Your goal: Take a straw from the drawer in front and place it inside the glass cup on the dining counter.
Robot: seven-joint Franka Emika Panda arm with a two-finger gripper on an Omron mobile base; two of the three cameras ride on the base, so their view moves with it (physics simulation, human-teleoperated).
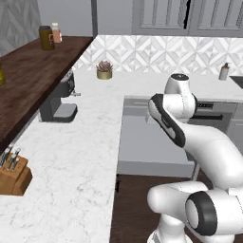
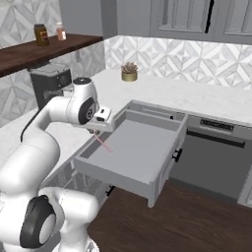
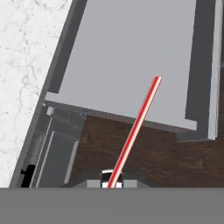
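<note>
- Right base view: the drawer [image 2: 133, 147] stands pulled well out from under the marble surface [image 2: 197, 98], its plain grey inside open to above, with the panelled front and small black handle [image 2: 176, 155] facing the dark wood floor [image 2: 197, 216].
- The tool [image 2: 97, 133] hangs by the drawer's near left corner, just beside the left wall and close to the surface edge there.
- A thin red-and-white straw [image 2: 103, 143] slants down from the tool toward the drawer bottom; whether its lower end touches the bottom, I cannot tell.
- Hand view: the straw [image 3: 133, 133] rises from between the tool's [image 3: 113, 183] tips, which pinch its near end in a narrow grip. It runs up across the drawer's front edge and ends over the grey inside [image 3: 131, 57].
- In the same view the drawer walls lie well apart from the straw on both sides, so the room around it is open. The marble surface [image 3: 26, 65] borders the drawer along the left of the picture.
- Right of the drawer in the right base view sits the dark dishwasher [image 2: 211, 152], its front set back behind the drawer front.
- Left base view: the arm bends over the drawer [image 1: 152, 142], hiding much of it. The marble surface [image 1: 76, 156] spreads to the left, carrying a coffee machine [image 1: 59, 99], a knife block [image 1: 13, 173] at the near edge and a small potted plant [image 1: 104, 70] by the tiled wall.
</note>
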